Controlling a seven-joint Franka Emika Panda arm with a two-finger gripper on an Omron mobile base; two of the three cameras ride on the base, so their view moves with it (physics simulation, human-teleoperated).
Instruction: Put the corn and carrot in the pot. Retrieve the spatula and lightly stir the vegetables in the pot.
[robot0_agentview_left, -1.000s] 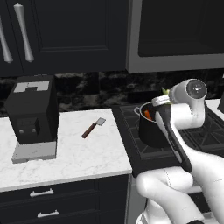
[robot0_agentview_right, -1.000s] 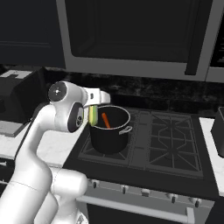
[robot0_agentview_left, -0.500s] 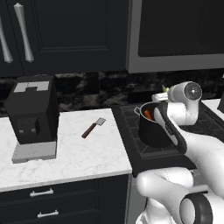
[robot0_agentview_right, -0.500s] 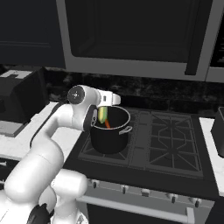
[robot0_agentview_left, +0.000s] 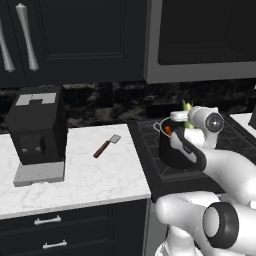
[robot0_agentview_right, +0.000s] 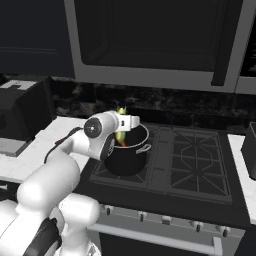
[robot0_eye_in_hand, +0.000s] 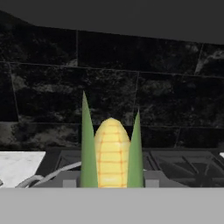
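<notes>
Two fingers (robot0_eye_in_hand: 111, 183) clamped on the corn (robot0_eye_in_hand: 111, 153), above the pot (robot0_agentview_right: 126, 156), carrot (robot0_agentview_left: 168, 130) inside

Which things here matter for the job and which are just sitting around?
Job:
- corn, held upright in the fingers
- carrot, in the pot
- pot, on the stove

Sitting around:
- spatula, on the counter
- coffee machine
- stove
- microwave
- cabinets
</notes>
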